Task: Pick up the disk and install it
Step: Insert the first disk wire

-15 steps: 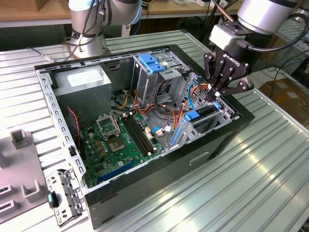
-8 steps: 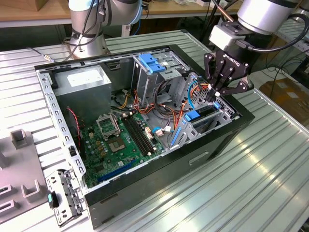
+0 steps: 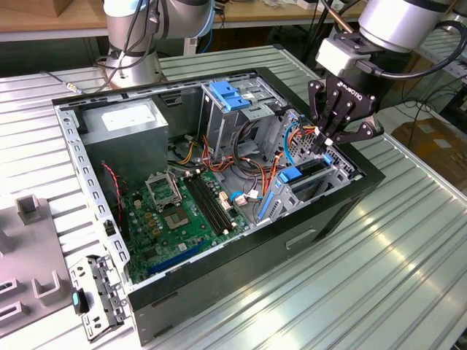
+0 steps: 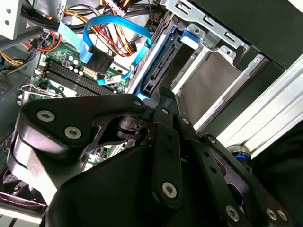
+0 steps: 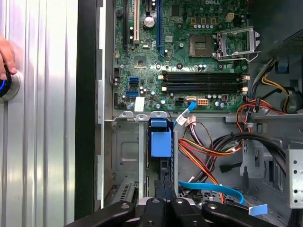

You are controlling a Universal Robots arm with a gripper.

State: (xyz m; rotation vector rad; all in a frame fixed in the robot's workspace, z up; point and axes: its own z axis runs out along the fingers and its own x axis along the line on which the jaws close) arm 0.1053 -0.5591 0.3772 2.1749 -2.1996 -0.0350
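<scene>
- The gripper (image 3: 327, 140) is seen low over the open case (image 3: 255, 255), at the corner on the exterior view's right.
- Its fingers are drawn together, with no gap seen between the tips.
- The tips are set against the end of the disk (image 3: 306, 171); whether anything is pinched between them cannot be told.
- The disk is found standing on edge in the metal bay (image 3: 341, 170) at that corner, with its blue tab (image 3: 290, 175) turned toward the motherboard (image 3: 175, 211).
- In both wrist views the disk (image 5: 163, 165) (image 4: 156, 71) is shown edge-on in its slot, with the gripper (image 5: 164, 187) (image 4: 164, 94) right at its end.
- A blue flat cable (image 4: 113, 23) is looped just beside the bay.
- The power supply (image 3: 124, 124) is placed at the far corner, and a blue latch (image 3: 230, 95) sits on the cage beside it.
- The case is laid on its side on a ribbed metal table (image 3: 408, 240).
- In the first wrist view a person's hand (image 5: 4, 56) is seen resting at a round button (image 5: 8, 87) on the table, apart from the case.
</scene>
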